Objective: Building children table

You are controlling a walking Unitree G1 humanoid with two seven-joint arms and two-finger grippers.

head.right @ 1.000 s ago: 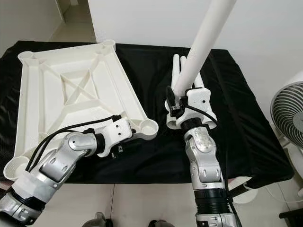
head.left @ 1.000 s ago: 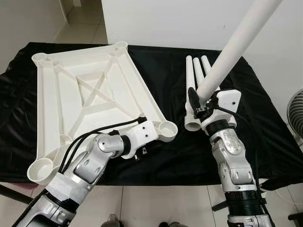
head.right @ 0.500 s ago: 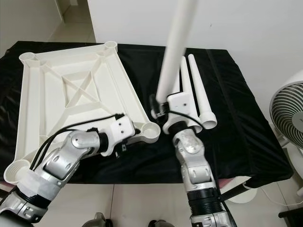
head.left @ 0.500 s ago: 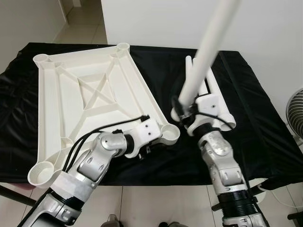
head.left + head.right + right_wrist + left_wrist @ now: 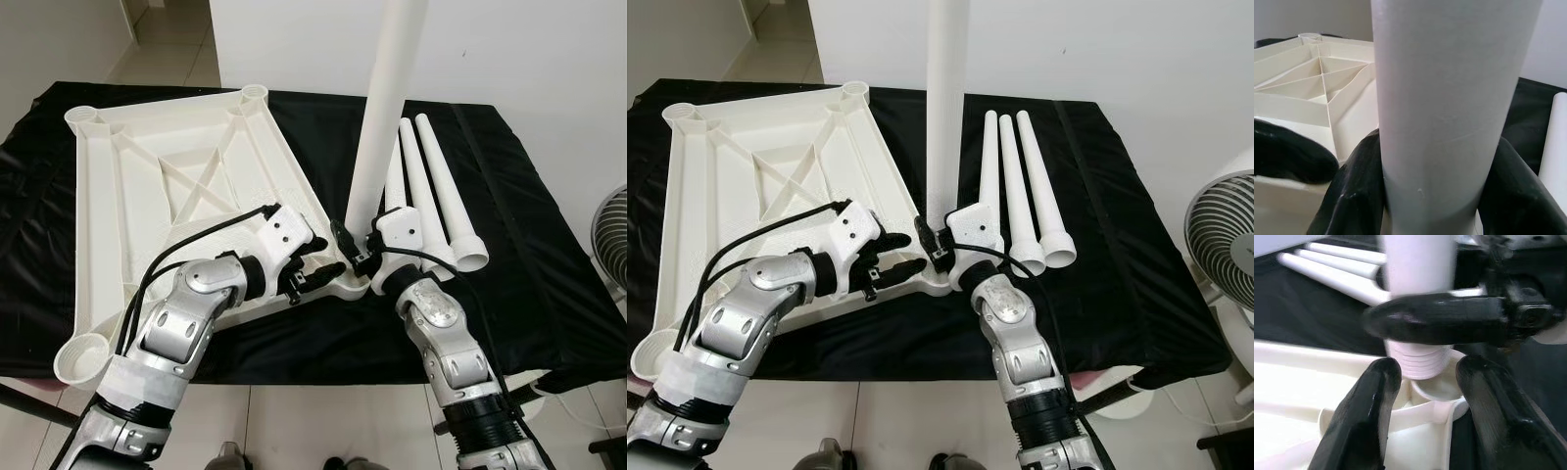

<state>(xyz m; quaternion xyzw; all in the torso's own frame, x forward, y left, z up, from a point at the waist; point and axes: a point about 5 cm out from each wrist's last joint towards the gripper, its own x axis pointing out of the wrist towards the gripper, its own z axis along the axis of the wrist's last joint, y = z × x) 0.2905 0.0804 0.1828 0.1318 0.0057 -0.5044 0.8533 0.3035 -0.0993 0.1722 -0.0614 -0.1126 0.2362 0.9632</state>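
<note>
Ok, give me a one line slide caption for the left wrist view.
Right gripper holds a white leg's threaded end over the tabletop's corner socket.

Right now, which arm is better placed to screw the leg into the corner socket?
Right. The right gripper is already shut on the upright table leg, whose threaded end sits just above the corner socket. The left gripper is open at the tabletop corner, better suited to steadying.

The silver left arm bends inward with its left gripper point(image 5: 315, 275) spread, black fingers point(image 5: 1364, 416) parted and pointing right, while the right arm reaches up and inward, its right gripper point(image 5: 355, 250) clamped with fingers point(image 5: 1354, 191) closed.
</note>
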